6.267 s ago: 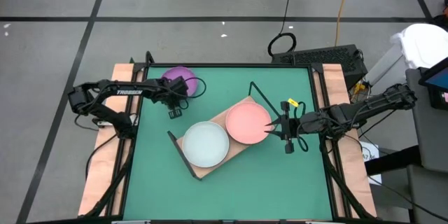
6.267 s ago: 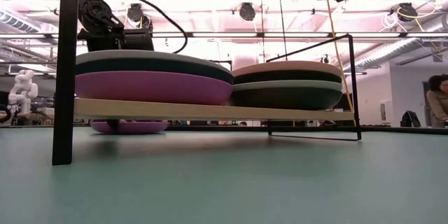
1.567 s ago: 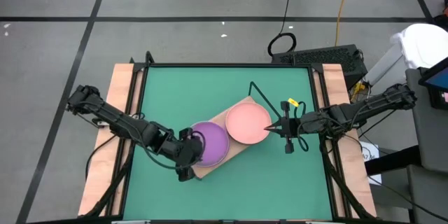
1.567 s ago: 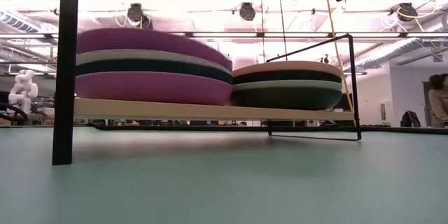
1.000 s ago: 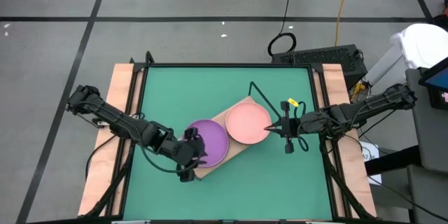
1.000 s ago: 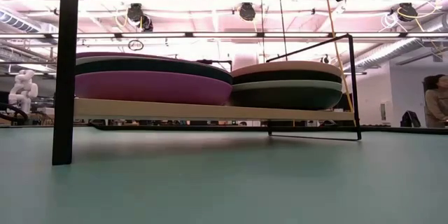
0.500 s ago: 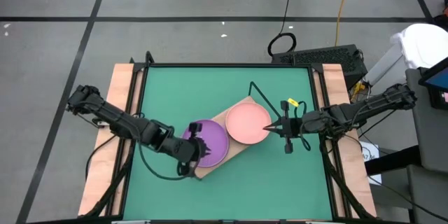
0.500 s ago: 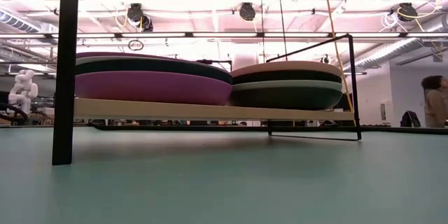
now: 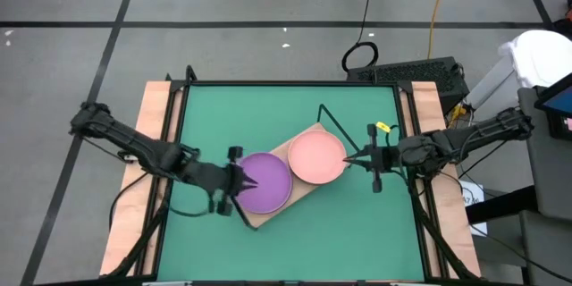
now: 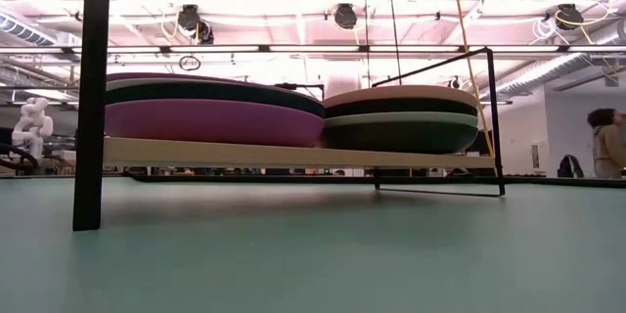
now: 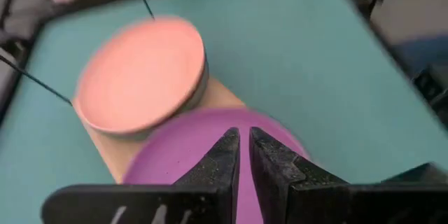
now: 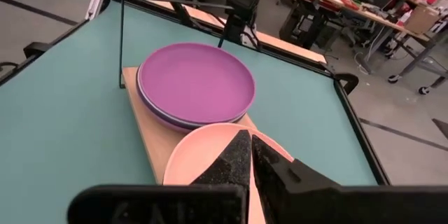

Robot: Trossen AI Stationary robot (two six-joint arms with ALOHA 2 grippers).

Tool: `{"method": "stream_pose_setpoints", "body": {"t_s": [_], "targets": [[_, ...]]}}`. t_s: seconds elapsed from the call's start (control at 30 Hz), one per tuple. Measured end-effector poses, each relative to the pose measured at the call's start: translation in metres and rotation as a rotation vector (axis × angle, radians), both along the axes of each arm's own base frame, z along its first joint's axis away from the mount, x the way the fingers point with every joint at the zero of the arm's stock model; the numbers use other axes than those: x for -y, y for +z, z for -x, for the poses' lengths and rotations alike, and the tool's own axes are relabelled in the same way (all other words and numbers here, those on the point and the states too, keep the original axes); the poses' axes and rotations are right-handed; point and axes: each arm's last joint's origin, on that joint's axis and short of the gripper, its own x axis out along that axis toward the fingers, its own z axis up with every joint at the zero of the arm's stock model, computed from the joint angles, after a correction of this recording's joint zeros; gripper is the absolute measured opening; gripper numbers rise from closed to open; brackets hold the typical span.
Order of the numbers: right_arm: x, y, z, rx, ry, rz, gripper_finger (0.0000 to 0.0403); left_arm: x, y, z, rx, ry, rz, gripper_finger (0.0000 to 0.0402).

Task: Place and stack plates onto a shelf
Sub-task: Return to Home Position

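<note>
Green tabletop (image 9: 286, 112), shelf (image 9: 257, 219) with purple-topped stack (image 9: 263, 181) beside pink-topped stack (image 9: 316, 157).

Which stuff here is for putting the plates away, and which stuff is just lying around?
For the job:
purple plate, pink plate, stacked plates underneath, wooden shelf, left gripper at the purple plate's edge, right gripper at the pink plate's edge.

Just lying about:
black cable loop on the floor, white figure, person in the room behind.
</note>
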Motion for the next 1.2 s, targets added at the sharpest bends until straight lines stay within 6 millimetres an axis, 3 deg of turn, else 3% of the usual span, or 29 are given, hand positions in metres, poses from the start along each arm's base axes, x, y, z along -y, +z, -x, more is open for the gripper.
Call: {"method": "stream_pose_setpoints", "body": {"t_s": [0.2,0.5,0.63,0.93,1.2], "targets": [[0.003,0.002,0.011,-0.009,-0.001,0.003,0.0000,-0.018,0.005,0.039,0.211,-0.021,0.045,0.0039],[0.007,0.002,0.023,-0.002,0.003,0.009,0.0000,-0.039,-0.021,0.081,0.439,-0.028,-0.012,0.0039],[0.009,-0.013,0.027,0.039,0.007,0.010,0.0000,-0.047,-0.035,0.090,0.511,-0.012,-0.042,0.0039],[0.011,-0.067,0.037,0.083,0.030,-0.031,0.0000,-0.069,-0.059,0.103,0.590,0.064,-0.052,0.0039],[0.012,-0.085,0.045,0.121,0.055,-0.055,0.0000,-0.077,-0.071,0.104,0.573,0.044,-0.003,0.0039]]}}
